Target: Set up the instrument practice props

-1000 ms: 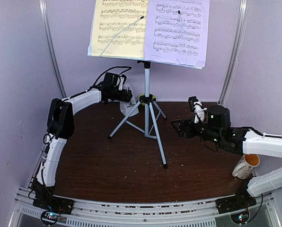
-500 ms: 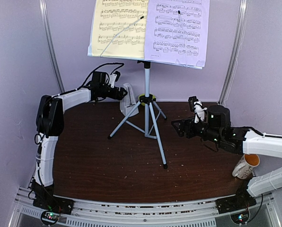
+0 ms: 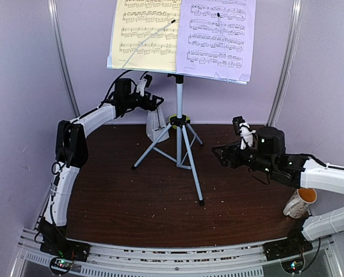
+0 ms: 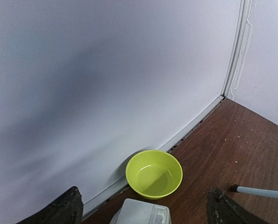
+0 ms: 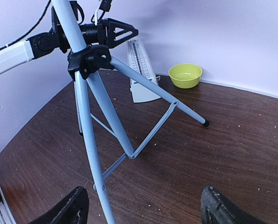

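White metronome (image 3: pixel 157 127) stands on the dark wooden surface (image 3: pixel 160 202) beside the grey tripod stand (image 3: pixel 179 109), which carries a yellow sheet (image 3: pixel 143 32) and a lilac sheet (image 3: pixel 218 34); left jaws open above the metronome, right jaws open, empty

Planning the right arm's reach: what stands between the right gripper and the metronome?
The music stand's grey tripod stands between the right gripper and the white metronome, as the right wrist view shows.
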You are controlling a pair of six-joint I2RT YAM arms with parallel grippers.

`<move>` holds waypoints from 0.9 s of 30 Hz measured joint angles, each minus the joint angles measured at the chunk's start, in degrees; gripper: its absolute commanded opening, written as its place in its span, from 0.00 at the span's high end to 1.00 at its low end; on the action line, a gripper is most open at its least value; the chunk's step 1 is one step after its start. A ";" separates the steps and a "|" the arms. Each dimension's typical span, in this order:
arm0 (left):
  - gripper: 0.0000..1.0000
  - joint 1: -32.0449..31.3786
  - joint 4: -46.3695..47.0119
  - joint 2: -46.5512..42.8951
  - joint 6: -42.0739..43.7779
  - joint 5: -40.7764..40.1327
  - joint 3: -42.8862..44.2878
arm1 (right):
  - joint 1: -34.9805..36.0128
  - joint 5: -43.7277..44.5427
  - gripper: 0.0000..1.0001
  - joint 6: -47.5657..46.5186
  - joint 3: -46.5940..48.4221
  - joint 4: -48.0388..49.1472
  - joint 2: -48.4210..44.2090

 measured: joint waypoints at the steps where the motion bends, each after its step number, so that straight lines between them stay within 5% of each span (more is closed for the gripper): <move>1: 0.06 0.13 0.00 1.01 0.00 0.55 0.81 | -0.13 0.02 0.17 -0.24 0.00 -0.33 -0.46; 7: 0.14 0.90 -0.83 5.64 0.11 2.71 2.95 | -0.81 0.13 0.17 -1.01 0.50 -2.14 -1.20; 20: 0.56 1.60 -0.02 6.21 0.59 6.69 2.49 | -0.98 0.24 0.17 -1.49 2.12 -3.48 -1.07; 27: 0.77 3.45 5.14 -2.45 -0.55 6.78 -11.85 | -1.20 0.44 0.17 -1.46 2.12 -3.78 -1.25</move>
